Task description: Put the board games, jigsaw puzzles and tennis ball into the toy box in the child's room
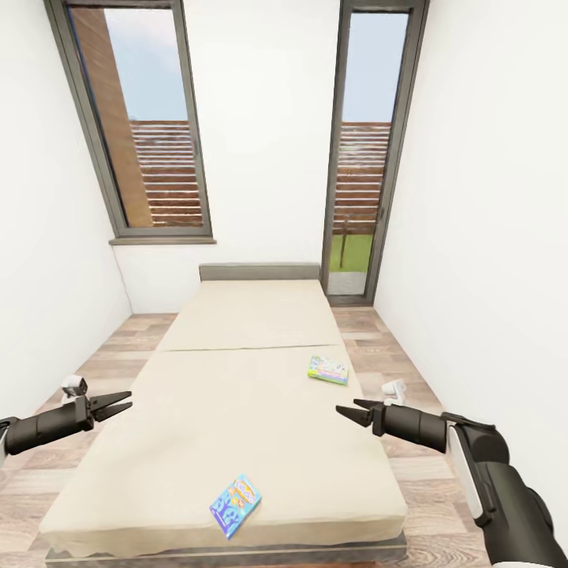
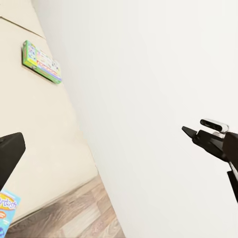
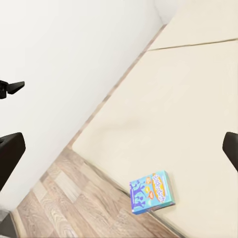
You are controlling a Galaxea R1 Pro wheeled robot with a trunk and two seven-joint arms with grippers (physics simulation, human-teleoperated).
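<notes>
Left gripper (image 1: 118,405) is hovering at 9 o'clock off the bed (image 1: 237,394), jaws wide open and holding nothing. A blue board game (image 1: 235,505) is lying flat on the mattress at 6 o'clock, near the foot edge. A green-edged board game (image 1: 328,369) is lying flat at 2 o'clock, near the bed's right edge. Right gripper (image 1: 351,413) is hovering at 3 o'clock, jaws wide open, gripping nothing. Two tall windows (image 1: 154,126) are standing at 12 o'clock.
</notes>
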